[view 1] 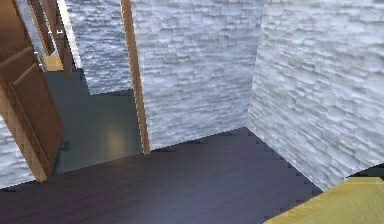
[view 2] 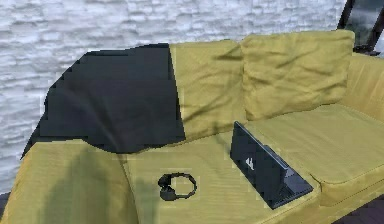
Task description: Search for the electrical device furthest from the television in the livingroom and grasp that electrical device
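The yellow sofa (view 2: 320, 130) carried an open laptop (view 2: 262, 160) near its front edge, headphones (view 2: 166, 190) just beside, seemingly left after use; you couldn't tell the gripper's state.

Even, fairly bright light covers the pale stone wall (view 1: 200, 70) and yellow sofa (view 2: 330, 140) — a soft sheen marks the grey floor (view 1: 108, 130), and the door (view 1: 25, 95) leans at the edge.

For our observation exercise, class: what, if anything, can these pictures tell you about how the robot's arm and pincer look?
Nothing about their colour, shape or markings can be told here. The arm side view's lower middle holds a yellow sofa, black headphones and a dark laptop.
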Tool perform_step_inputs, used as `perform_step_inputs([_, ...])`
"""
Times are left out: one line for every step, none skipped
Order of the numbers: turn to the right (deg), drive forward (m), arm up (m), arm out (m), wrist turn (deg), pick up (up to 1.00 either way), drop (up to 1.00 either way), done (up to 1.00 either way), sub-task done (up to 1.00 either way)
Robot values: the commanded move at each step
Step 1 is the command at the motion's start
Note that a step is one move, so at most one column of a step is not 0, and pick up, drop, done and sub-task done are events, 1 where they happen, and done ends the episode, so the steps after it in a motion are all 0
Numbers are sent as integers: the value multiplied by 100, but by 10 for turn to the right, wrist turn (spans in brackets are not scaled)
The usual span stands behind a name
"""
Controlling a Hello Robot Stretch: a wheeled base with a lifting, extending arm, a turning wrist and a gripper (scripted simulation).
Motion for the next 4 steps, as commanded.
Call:
perform_step_inputs([0,0,0,30,0,0,0,0,0])
perform_step_inputs([0,0,0,0,450,0,0,0,0])
perform_step_inputs([0,0,0,0,450,0,0,0,0])
perform_step_inputs([0,0,0,0,450,0,0,0,0])
